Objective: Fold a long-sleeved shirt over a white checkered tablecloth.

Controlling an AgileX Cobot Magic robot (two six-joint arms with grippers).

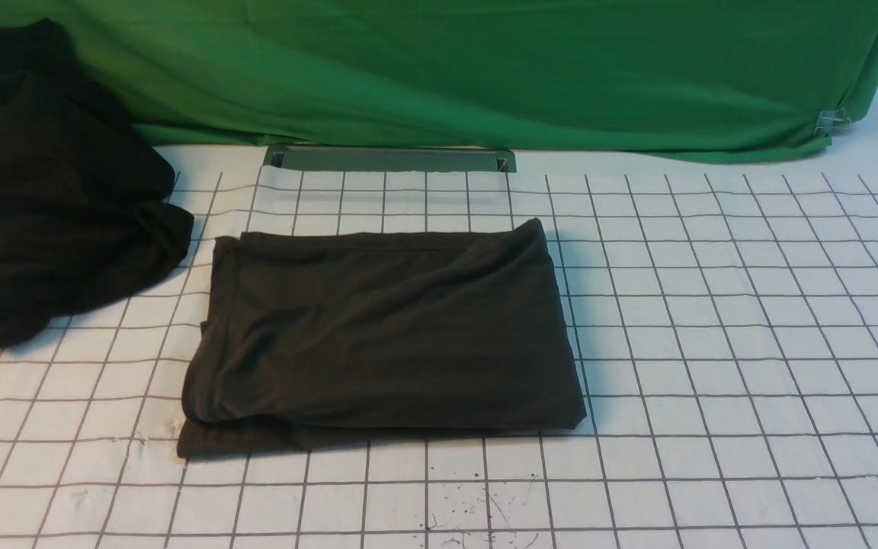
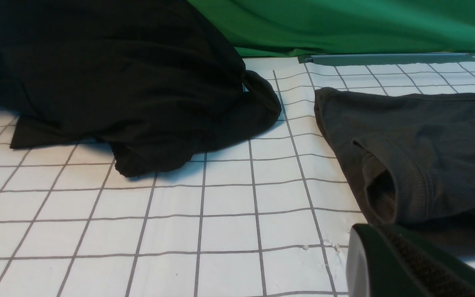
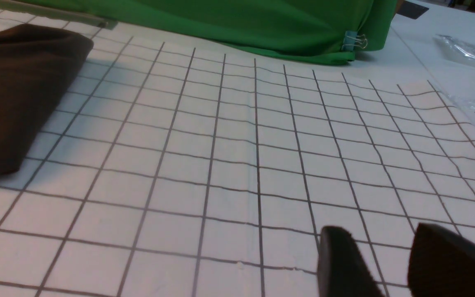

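The long-sleeved shirt (image 1: 386, 335) lies folded into a dark brownish rectangle in the middle of the white checkered tablecloth (image 1: 713, 305). No print or label shows. In the left wrist view a ribbed hem opening of the shirt (image 2: 427, 140) faces my left gripper (image 2: 379, 233), which hovers just in front of it, shut, with nothing between its fingers. My right gripper (image 3: 382, 235) is open and empty over bare tablecloth (image 3: 229, 136), well to the right of the shirt's edge (image 3: 15, 95). It does not show in the front view.
A blacker garment (image 1: 43, 198) lies heaped at the far left, close to the shirt (image 2: 118, 74). A green cloth (image 1: 485, 69) hangs along the back, held by a binder clip (image 1: 831, 120). A grey metal slot (image 1: 389, 158) sits behind the shirt. Clear plastic (image 3: 468, 49) lies beyond the tablecloth's right edge.
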